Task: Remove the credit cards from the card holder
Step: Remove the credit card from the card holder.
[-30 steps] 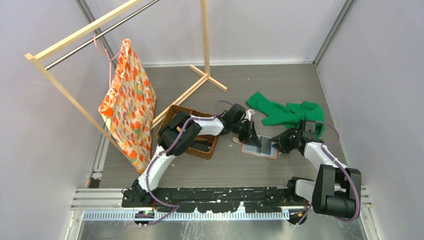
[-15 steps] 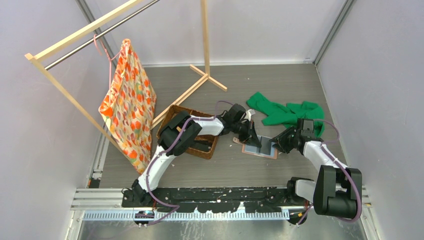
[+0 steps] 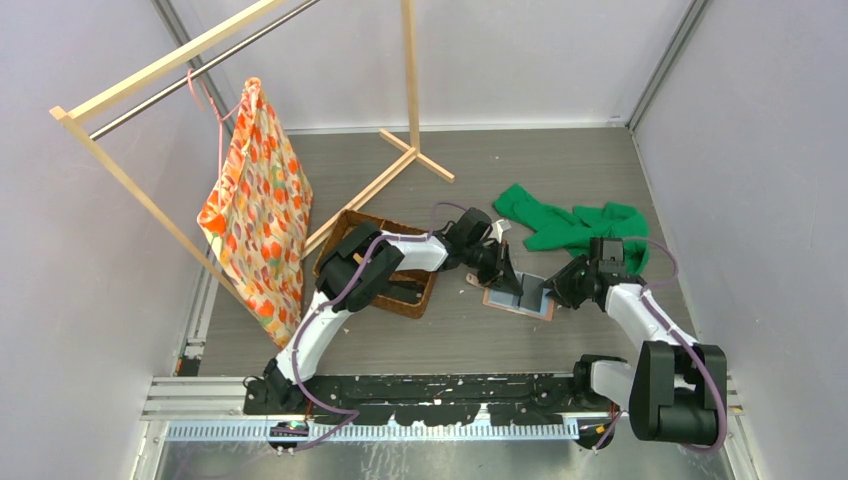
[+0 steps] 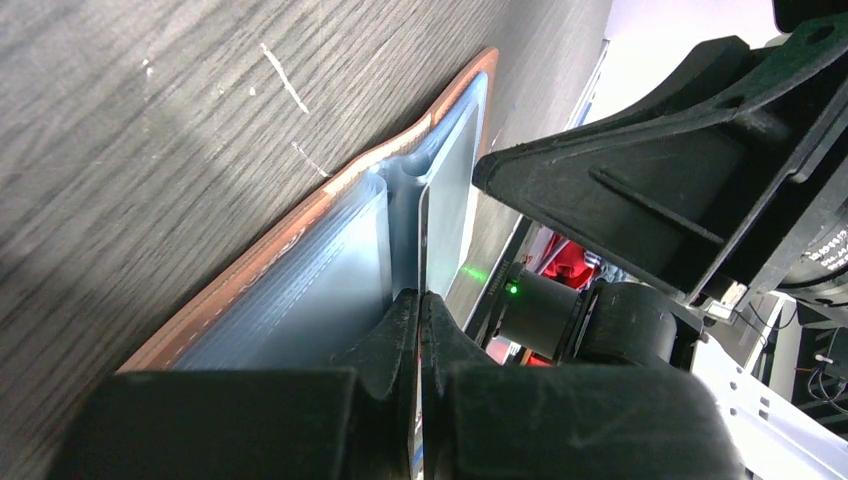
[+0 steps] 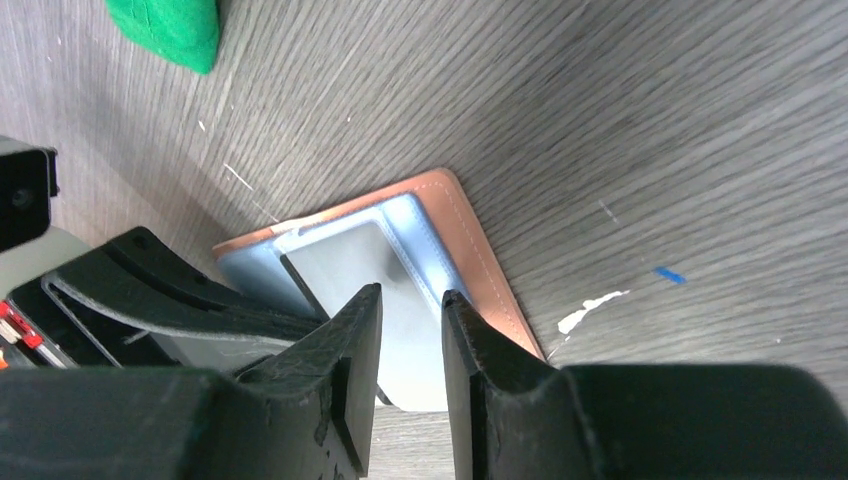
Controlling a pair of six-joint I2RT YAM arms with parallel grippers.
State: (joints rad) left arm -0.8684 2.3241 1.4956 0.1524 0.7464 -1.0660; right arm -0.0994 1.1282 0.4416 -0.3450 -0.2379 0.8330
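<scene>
Left pincer (image 4: 418,300) clamped tight on a thin grey leaf of the card holder (image 3: 505,302), which lies open centre-frame on the surface (image 3: 560,170). Right pincer (image 5: 410,305) narrowly parted over its right edge; open surface below.

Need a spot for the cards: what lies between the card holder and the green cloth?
In the right wrist view, only bare tabletop separates the card holder from the green cloth.

Salmon-pink card holder (image 5: 425,250) grey inside, green cloth (image 3: 570,228), orange leaf-print bag (image 3: 258,210), brown basket (image 3: 412,297)
</scene>
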